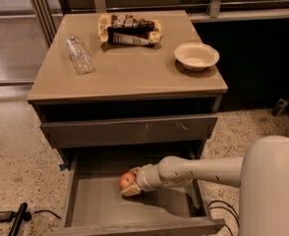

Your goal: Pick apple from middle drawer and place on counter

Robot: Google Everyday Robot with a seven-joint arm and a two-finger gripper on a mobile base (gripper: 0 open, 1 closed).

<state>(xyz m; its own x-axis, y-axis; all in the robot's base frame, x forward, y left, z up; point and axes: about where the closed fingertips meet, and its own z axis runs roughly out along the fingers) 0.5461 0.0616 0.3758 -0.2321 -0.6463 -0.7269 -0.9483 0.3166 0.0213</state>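
Observation:
The small red apple (126, 180) with a yellowish patch is inside the open middle drawer (98, 203), near the middle of its grey floor. My gripper (130, 185) reaches in from the right on a white arm and is shut on the apple, with pale fingers (131, 191) under and beside it. The apple sits low, close to the drawer floor. The tan counter (130, 75) is above, on top of the grey cabinet.
On the counter lie a clear plastic bottle (79, 56) at the left, a snack bag (130, 29) at the back and a white bowl (196, 56) at the right. The shut drawer front (130, 129) overhangs the open drawer. A cable and black tool (16, 218) lie on the speckled floor.

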